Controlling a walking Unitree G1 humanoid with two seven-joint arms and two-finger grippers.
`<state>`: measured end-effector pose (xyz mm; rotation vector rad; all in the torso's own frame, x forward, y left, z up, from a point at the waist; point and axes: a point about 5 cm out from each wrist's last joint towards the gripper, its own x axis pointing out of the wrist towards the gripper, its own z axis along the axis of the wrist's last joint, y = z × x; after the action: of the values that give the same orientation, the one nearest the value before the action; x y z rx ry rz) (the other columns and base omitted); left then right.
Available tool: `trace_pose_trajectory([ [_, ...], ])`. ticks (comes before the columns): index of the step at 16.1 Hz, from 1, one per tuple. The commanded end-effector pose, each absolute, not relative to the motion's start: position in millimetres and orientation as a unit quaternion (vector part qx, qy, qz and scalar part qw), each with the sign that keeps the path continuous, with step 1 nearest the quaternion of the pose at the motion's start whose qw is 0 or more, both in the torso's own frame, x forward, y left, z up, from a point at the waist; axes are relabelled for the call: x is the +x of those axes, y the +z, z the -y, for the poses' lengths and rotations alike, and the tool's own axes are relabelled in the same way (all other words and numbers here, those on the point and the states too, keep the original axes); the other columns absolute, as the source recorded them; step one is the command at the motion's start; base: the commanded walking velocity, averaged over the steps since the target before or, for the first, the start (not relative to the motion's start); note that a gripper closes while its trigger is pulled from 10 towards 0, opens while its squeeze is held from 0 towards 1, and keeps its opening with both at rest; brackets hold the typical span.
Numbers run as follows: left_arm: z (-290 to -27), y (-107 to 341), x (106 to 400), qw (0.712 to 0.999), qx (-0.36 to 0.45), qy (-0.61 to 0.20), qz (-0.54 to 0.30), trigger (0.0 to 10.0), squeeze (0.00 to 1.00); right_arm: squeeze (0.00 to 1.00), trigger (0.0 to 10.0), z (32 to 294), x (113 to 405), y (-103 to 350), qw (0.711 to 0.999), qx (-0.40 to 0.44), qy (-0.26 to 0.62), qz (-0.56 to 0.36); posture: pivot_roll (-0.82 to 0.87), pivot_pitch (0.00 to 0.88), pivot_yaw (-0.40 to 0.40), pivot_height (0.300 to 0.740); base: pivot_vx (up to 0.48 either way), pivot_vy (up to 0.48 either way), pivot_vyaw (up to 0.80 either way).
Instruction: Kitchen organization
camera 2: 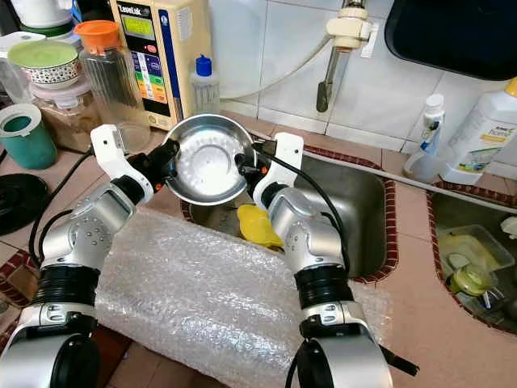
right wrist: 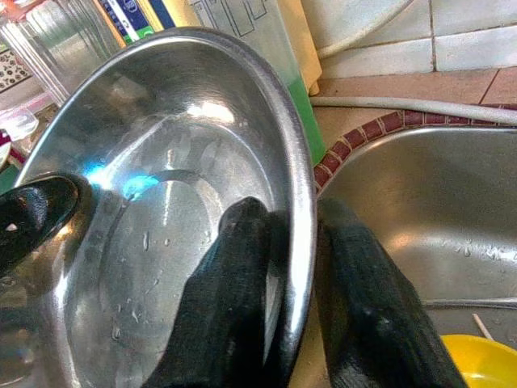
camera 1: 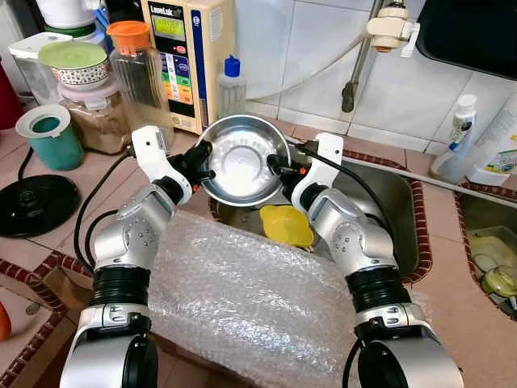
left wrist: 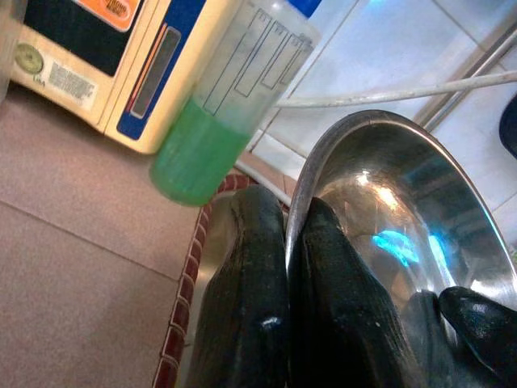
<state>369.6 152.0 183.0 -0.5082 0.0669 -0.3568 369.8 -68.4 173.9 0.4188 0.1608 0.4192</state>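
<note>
Steel bowl [camera 1: 240, 158] tilted over sink [camera 1: 393, 202]; left claw [camera 1: 202, 161] and right claw [camera 1: 276, 167] both pinch opposite rims. Keep grips even, level it.

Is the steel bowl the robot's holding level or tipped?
Tipped. The steel bowl shows its inside to the camera, its rim pinched by the left claw and right claw above the sink.

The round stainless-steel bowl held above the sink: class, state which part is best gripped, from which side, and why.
Grip the thin rolled rim of the round stainless-steel bowl, one finger inside and one outside, coming from its opposite sides. The wall is smooth, curved and wet, so only the rim gives purchase. The left gripper and right gripper pinch it just so, tilted over the sink.
</note>
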Motion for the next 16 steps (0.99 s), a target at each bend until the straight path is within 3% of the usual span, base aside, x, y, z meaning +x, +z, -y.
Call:
trace_pose_trajectory([
  [1,-152.5,196.3,370.1,0.948,-0.259,-0.186,-0.01,0.0,0.0,0.0,0.0,73.6,371.6,168.5,0.957,0.202,0.188,-0.094,0.13,0.0,-0.006,0.74,0.0,0.0,0.0],
  [5,-148.8,197.8,369.4,0.947,-0.25,-0.2,-0.015,0.0,0.0,0.0,0.0,74.6,372.5,167.9,0.958,0.198,0.184,-0.095,0.13,0.0,-0.008,0.74,0.0,0.0,0.0],
  [6,-148.1,198.0,369.4,0.945,-0.257,-0.202,-0.018,3.1,0.0,0.0,0.0,75.3,373.0,168.1,0.958,0.199,0.182,-0.095,0.14,0.0,-0.008,0.74,0.0,0.0,0.0],
  [7,-147.3,198.3,369.1,0.944,-0.256,-0.206,-0.019,10.0,0.52,0.0,0.0,75.5,373.1,168.0,0.959,0.199,0.181,-0.095,0.14,0.0,-0.008,0.74,0.0,0.0,0.0],
  [8,-146.7,198.1,368.8,0.945,-0.252,-0.207,-0.021,10.0,1.0,0.0,0.0,76.5,373.7,168.3,0.96,0.196,0.176,-0.092,0.14,0.0,-0.008,0.74,0.0,0.0,0.0],
  [12,-149.5,195.0,366.6,0.95,-0.234,-0.202,-0.031,10.0,1.0,0.0,0.0,86.4,378.1,166.0,0.975,0.157,0.138,-0.076,0.15,0.0,0.0,0.74,0.0,0.0,0.0],
  [16,-147.6,173.9,351.1,0.944,-0.18,-0.253,-0.108,10.0,1.0,0.0,0.0,100.3,384.6,166.4,0.99,0.101,0.09,-0.032,0.18,0.0,0.006,0.74,0.0,0.0,0.0],
])
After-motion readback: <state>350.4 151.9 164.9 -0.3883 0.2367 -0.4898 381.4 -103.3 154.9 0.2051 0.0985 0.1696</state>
